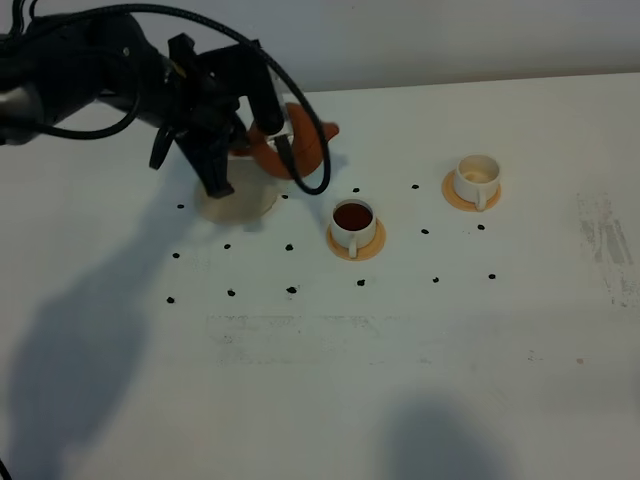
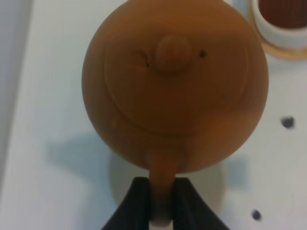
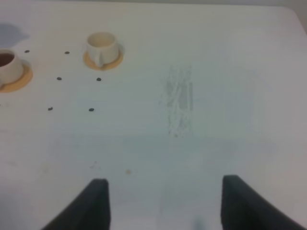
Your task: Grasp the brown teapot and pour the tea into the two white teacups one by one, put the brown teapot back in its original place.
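Observation:
The brown teapot (image 1: 295, 140) hangs in my left gripper (image 1: 262, 125), held above the table just right of the cream saucer (image 1: 235, 197). In the left wrist view my left gripper (image 2: 162, 207) is shut on the loop handle, with the teapot (image 2: 175, 81) lid up and the saucer (image 2: 208, 184) below it. The near white teacup (image 1: 352, 222) holds dark tea (image 1: 352, 214); its rim shows in the left wrist view (image 2: 283, 19). The far white teacup (image 1: 477, 178) looks empty. My right gripper (image 3: 165, 206) is open over bare table; both cups (image 3: 101, 45) (image 3: 7, 66) lie far from it.
Each cup stands on an orange-tan coaster (image 1: 470, 200). Small black dots (image 1: 291, 290) mark the white table around the cups and saucer. A grey smudge (image 1: 605, 240) lies at the table's right side. The left arm's cables (image 1: 310, 150) loop over the teapot.

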